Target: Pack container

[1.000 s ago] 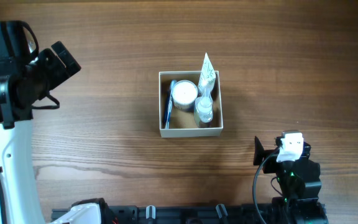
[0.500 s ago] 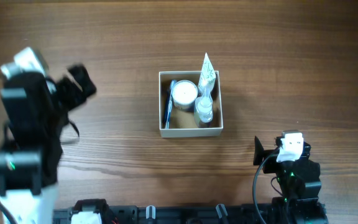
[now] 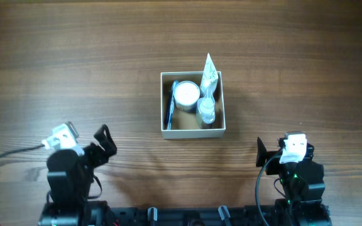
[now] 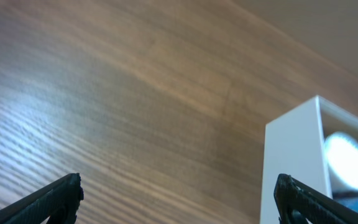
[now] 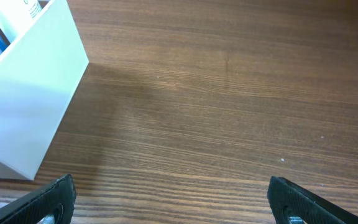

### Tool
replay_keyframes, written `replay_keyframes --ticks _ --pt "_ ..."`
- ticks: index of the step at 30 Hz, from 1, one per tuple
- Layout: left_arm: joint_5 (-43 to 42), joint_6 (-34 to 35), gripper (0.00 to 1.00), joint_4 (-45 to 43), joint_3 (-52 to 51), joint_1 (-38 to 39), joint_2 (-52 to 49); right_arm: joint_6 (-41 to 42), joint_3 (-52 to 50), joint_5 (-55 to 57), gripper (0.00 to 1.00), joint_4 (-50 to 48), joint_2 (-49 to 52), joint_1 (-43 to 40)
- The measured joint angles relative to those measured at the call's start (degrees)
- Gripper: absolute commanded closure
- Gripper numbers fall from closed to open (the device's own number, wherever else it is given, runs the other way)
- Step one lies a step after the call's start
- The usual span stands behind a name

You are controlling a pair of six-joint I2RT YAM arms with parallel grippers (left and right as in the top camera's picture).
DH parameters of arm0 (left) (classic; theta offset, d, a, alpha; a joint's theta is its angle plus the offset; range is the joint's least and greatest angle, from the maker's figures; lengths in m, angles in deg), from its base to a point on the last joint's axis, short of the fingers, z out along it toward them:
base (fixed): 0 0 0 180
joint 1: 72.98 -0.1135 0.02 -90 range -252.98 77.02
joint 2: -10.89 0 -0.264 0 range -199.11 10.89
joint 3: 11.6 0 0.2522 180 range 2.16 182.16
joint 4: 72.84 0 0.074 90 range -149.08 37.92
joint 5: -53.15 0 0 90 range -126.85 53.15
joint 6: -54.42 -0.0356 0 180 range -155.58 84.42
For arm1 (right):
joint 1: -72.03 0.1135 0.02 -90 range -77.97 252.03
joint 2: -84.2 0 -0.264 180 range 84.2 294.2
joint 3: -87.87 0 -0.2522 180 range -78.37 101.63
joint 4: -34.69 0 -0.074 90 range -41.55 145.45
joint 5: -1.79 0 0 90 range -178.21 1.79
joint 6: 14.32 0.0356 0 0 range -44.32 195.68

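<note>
Overhead: puts the container [image 3: 192, 133] in the middle of the table [image 3: 307, 50], ahead of and between left gripper [image 3: 104, 143] and right gripper [image 3: 263, 152], nearer the right; left wrist: shows its white corner ahead-right beyond wide-spread, empty jaws; right wrist: shows it ahead-left, jaws likewise wide, empty.

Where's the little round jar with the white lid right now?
In the overhead view, the jar sits inside the container at mid-table, in its far half, between the blue pen on its left and the white tube on its right.
</note>
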Motion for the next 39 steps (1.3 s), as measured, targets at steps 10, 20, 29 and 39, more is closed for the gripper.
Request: replay_keyframes --ticks 10,20,29,39 --pt "-1.7 0.0 0.00 -0.5 -10.4 0.0 14.1 0.0 0.0 0.0 0.00 0.0 0.0 0.0" --pt "-2.1 0.0 0.00 -4.2 -15.3 1.1 16.7 0.0 0.0 0.0 0.00 0.0 0.0 0.0" --pt "-2.1 0.0 0.00 -4.2 -15.3 1.1 16.7 0.0 0.0 0.0 0.00 0.0 0.0 -0.1" --pt "-2.1 0.0 0.00 -4.2 -15.3 1.1 16.7 0.0 0.0 0.0 0.00 0.0 0.0 -0.1"
